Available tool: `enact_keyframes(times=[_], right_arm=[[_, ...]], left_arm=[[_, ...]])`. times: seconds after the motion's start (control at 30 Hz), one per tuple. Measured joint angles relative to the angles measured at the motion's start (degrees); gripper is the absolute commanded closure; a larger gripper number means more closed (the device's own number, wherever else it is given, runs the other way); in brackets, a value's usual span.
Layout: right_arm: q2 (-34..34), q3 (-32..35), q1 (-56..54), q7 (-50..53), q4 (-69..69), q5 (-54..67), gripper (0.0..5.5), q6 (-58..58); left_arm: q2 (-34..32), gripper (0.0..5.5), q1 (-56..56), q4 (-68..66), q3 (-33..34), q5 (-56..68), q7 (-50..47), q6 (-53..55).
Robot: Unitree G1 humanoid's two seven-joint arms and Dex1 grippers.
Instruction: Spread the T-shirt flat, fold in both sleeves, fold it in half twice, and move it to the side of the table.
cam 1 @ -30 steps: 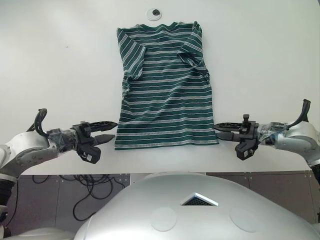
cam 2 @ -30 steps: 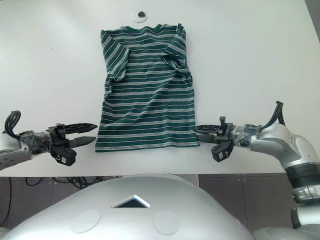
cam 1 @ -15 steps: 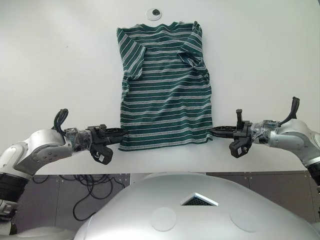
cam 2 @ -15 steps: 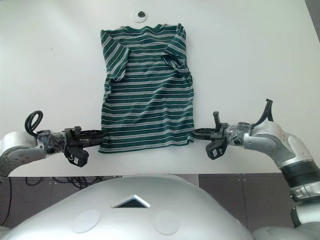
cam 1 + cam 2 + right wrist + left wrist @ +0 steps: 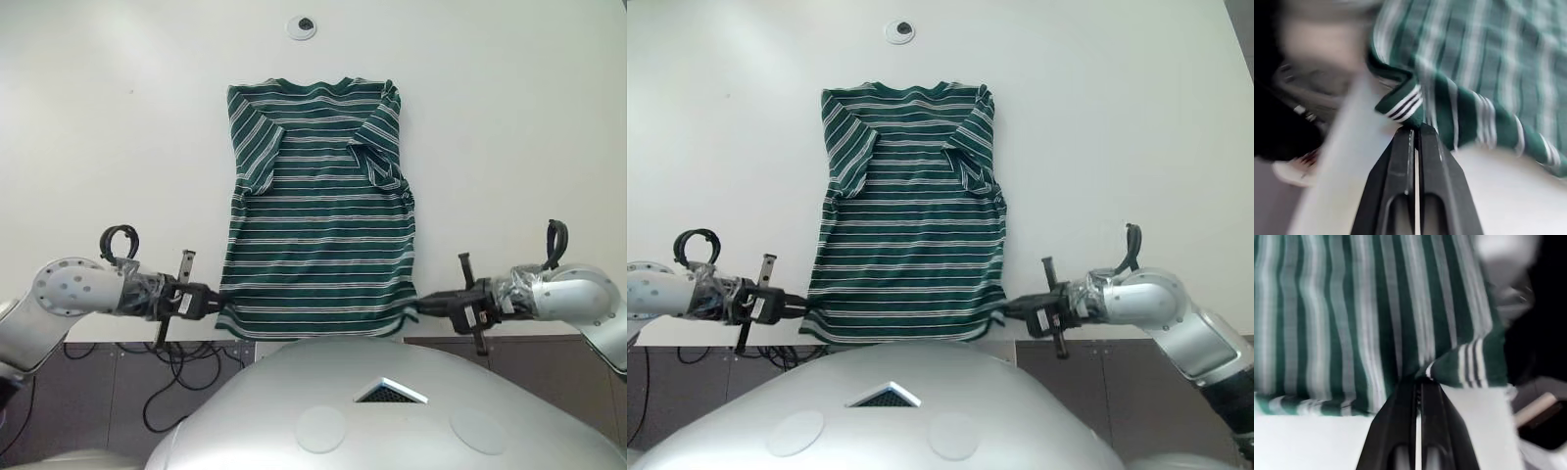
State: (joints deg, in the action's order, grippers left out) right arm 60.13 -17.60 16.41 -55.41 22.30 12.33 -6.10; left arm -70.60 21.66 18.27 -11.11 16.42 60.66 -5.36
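A dark green T-shirt (image 5: 321,215) with white stripes lies on the white table (image 5: 509,117), collar away from me, both sleeves folded in over the body. Its hem reaches the table's near edge. My left gripper (image 5: 217,301) is shut on the hem's left corner (image 5: 1469,367). My right gripper (image 5: 421,305) is shut on the hem's right corner (image 5: 1400,105). The two arms stretch the hem between them at the table's front edge.
A small white disc with a dark centre (image 5: 302,26) sits on the table beyond the collar. Bare tabletop lies to the left and right of the shirt. Cables (image 5: 176,357) lie on the dark floor below the near edge.
Both grippers closed in on the hem corners, shut on them and pulled the whole shirt toward me; the hem now sits at the table's near edge.
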Motion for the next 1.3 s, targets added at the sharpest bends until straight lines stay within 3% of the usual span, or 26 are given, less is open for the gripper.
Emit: enact_keyframes(times=[0.1,0.23,0.5,0.7,0.83,1.07,1.2,1.3], right_arm=[[-8.56,5.76,-14.26,3.22,-5.98,10.65,5.5,12.51],[-19.86,8.35,-23.14,8.04,-14.78,16.27,5.5,21.23],[-34.63,11.33,-40.57,15.79,-37.71,12.74,5.5,23.85],[-37.95,13.05,-46.65,18.31,-51.47,7.25,5.5,18.91],[-41.25,13.26,-49.64,20.28,-59.74,3.28,5.5,15.48],[-42.55,13.24,-50.96,21.48,-65.46,-0.55,4.51,13.65],[-43.32,15.36,-52.05,28.31,-68.31,-4.03,4.7,6.72],[-43.4,16.2,-54.15,28.94,-68.43,-5.4,5.16,2.11]], left_arm=[[6.47,5.46,-12.04,-4.03,3.12,5.44,-1.44,8.19],[15.44,5.46,-24.19,-11.1,3.74,9.19,-3.6,18.65],[30.15,5.46,-41.91,-28.94,4.13,5.9,-13.71,28.6],[38.44,5.46,-51.08,-45.21,4.55,-0.82,-22.47,27.81],[43.35,4.84,-55.68,-57.23,6.77,-3.61,-28.2,24.26],[47.92,3.83,-59.96,-69.23,11.07,-5.46,-34.74,16.99],[46.91,4.13,-58.92,-66.5,11.36,-10.42,-40.73,8.95],[46.44,4.58,-54.04,-52.64,7.34,-12.39,-35.92,6.92]])
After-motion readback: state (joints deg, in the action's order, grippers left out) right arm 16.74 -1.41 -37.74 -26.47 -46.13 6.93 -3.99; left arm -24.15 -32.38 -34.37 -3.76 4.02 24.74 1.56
